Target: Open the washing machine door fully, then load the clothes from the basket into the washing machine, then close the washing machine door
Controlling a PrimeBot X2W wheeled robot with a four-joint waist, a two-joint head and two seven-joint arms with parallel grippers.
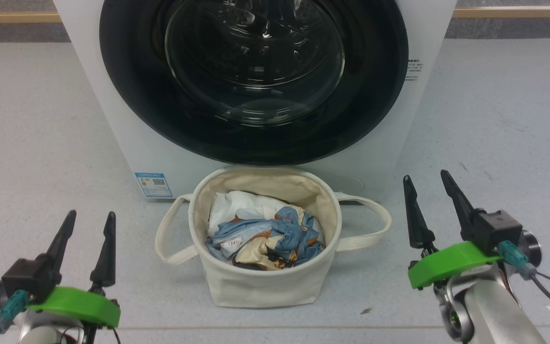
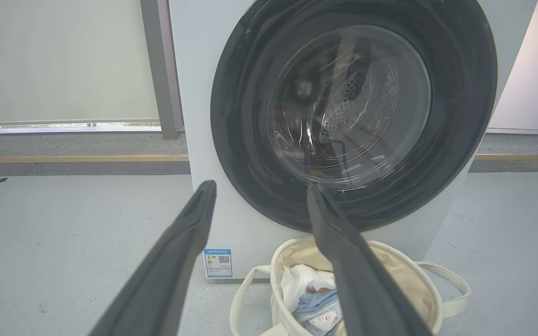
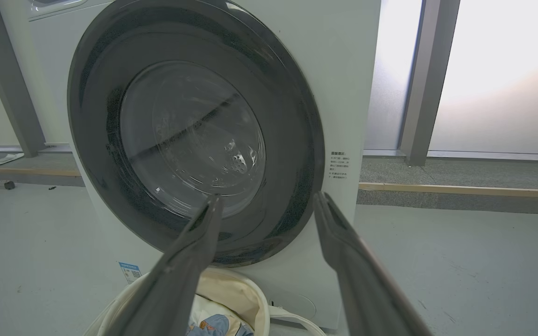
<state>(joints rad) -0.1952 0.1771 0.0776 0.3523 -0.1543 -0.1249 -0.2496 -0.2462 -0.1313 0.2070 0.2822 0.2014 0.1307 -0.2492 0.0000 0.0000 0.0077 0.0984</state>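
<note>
The white washing machine (image 1: 122, 138) stands straight ahead, its round black-rimmed glass door (image 1: 254, 62) flush against the front. On the floor before it sits the cream basket (image 1: 260, 282), holding crumpled blue, cream and orange clothes (image 1: 270, 236) beside a plain white cloth. My left gripper (image 1: 90, 216) hovers open to the basket's left, my right gripper (image 1: 425, 176) open to its right; both hold nothing. In the left wrist view the door (image 2: 353, 107) and basket (image 2: 414, 280) lie beyond my gripper (image 2: 259, 185). Seen from the right wrist, the door (image 3: 189, 140) is past my gripper (image 3: 269, 196).
Grey floor (image 1: 31, 124) spreads on both sides of the machine. A blue sticker (image 1: 153, 185) marks its lower left front. A raised ledge with a wooden strip (image 2: 77, 158) and pale window panels run behind it.
</note>
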